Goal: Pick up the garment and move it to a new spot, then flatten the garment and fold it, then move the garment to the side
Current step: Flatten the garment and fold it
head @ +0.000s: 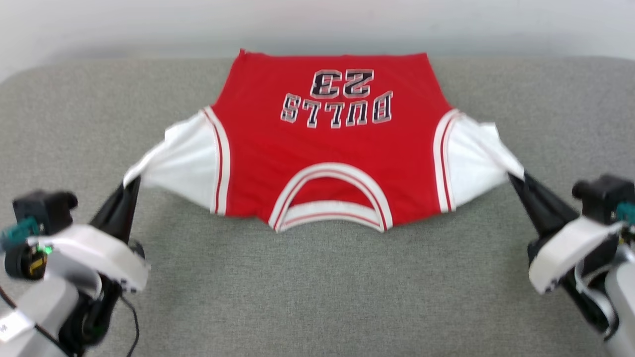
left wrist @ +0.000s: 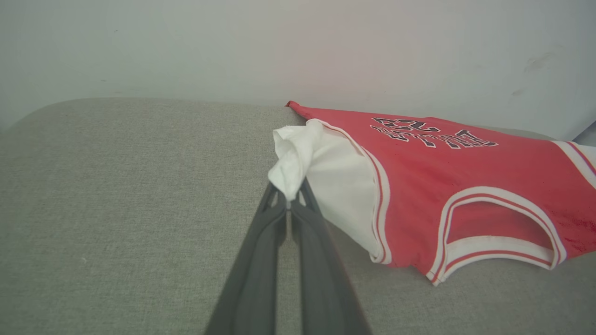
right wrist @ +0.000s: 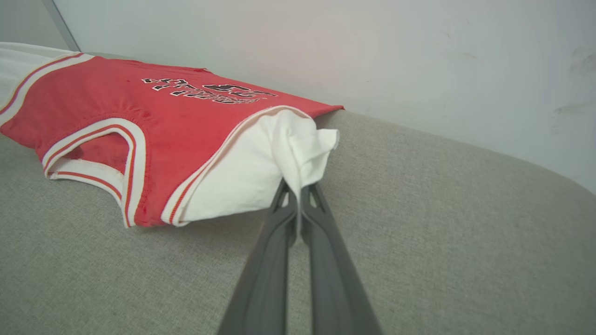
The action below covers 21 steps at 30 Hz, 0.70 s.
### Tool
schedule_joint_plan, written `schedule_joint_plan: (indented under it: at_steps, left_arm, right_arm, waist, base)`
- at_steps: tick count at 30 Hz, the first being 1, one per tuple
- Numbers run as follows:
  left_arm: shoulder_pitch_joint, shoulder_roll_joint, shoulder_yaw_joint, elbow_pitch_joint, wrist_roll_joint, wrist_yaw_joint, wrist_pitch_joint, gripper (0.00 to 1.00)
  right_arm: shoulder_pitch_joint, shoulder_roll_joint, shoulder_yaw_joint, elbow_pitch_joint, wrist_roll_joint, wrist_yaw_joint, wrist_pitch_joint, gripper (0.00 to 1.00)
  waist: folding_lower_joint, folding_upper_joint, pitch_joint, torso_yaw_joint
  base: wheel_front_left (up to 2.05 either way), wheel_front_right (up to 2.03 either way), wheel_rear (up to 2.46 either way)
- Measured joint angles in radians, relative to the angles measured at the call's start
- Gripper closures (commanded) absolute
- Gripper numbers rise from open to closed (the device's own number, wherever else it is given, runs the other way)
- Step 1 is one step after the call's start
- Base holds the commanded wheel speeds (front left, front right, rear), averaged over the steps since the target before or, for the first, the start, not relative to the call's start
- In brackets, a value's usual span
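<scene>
Collar-near garment (head: 327,144), long axis left-right

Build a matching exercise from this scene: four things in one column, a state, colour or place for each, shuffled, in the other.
1. left gripper
2. right gripper
3. collar
4. lettering

A. upside down in the head view
B. shut on the garment's right-hand sleeve
C. white with a red stripe
D. shut on the left-hand sleeve

Pairs: 1-D, 2-B, 3-C, 4-A.

Grey fabric surface (head: 317,287), pale wall (head: 317,20)
</scene>
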Motion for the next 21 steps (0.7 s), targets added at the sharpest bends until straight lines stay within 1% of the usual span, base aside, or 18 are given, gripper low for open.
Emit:
schedule_joint_plan:
  at_steps: [4,7,16,21]
  left_arm:
    - [0.137,0.002,0.028,-0.051,-0.016,0.031,0.0,1.0]
    - [0.225,0.006,0.035,-0.064,-0.015,0.05,0.0,1.0]
    - [0.459,-0.024,0.083,-0.084,-0.045,0.079,0.0,1.0]
    - [0.567,-0.047,0.11,-0.072,-0.049,0.082,0.0,1.0]
  right_arm:
    - [0.135,0.015,-0.046,-0.049,-0.007,0.0,0.036,1.0]
    - [0.23,0.024,-0.091,-0.076,-0.015,0.0,0.057,1.0]
    - [0.473,0.048,-0.177,-0.144,-0.052,0.0,0.126,1.0]
    - [0.591,0.056,-0.214,-0.156,-0.061,0.0,0.162,1.0]
  waist:
    - [0.0,0.0,-0.054,-0.002]
    - [0.0,0.0,-0.093,0.001]
    - [0.0,0.0,-0.186,0.003]
    - [0.0001,0.0,-0.211,0.003]
  base:
    - [0.0,0.0,0.0]
    - [0.0,0.0,0.0]
    - [0.0,0.0,0.0]
    - [0.0,0.0,0.0]
